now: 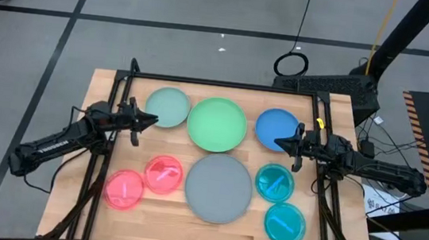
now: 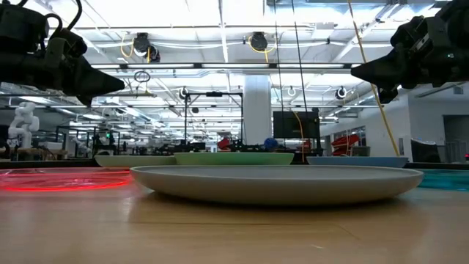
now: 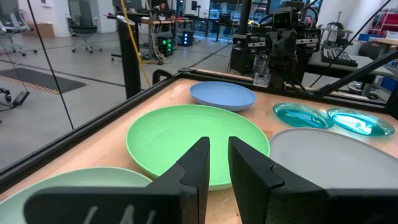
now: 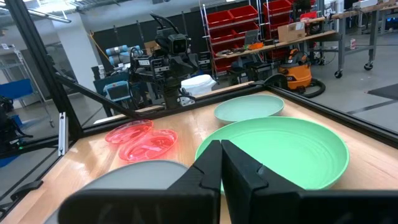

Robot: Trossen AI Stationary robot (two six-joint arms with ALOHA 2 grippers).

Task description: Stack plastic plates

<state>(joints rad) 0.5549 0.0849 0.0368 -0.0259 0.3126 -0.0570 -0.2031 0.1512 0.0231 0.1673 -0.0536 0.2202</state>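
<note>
While all eight plates (image 1: 218,187) lie apart on the table (image 1: 102,88), lower the slightly parted, empty left claw (image 1: 151,119) squarely onto the mint plate's (image 1: 168,106) rim; keep clenched right claw (image 1: 280,142) clear.

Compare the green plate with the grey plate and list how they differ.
The green plate is bright green; the grey plate is dull grey. The green plate lies in the table's far row, between the mint plate and blue plate; the grey plate lies in the near row, between the pink and teal pairs. Both are large, round, empty and lie flat and unstacked.
</note>
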